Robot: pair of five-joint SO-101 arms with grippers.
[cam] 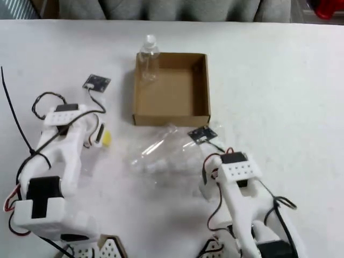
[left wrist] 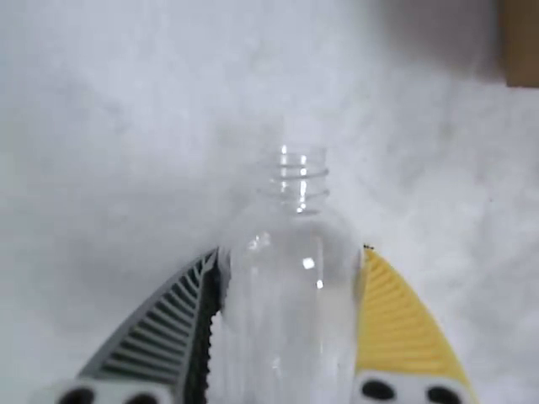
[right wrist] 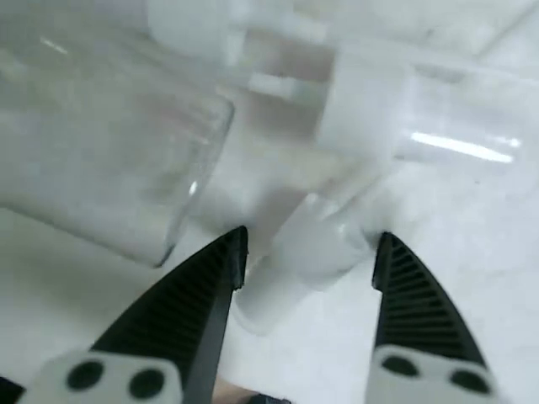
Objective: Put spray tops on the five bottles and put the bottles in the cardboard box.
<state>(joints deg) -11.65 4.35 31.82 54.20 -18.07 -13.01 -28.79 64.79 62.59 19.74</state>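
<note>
The left gripper (left wrist: 290, 252) clamps an uncapped bottle (left wrist: 290, 307); the right gripper (right wrist: 313, 237) gapes around what may be a spray top (right wrist: 290, 269); a topped bottle (cam: 148, 58) stands in the cardboard box (cam: 172, 118)

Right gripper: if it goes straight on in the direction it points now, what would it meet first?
Most likely the white spray top, lying just ahead of the right gripper between its open fingers. The clear bottles lie beyond it, though depth is unclear.

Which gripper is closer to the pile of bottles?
Right. The right gripper is at the pile of bottles, open around a white spray top. The left gripper is off to the side, holding one bottle.
</note>
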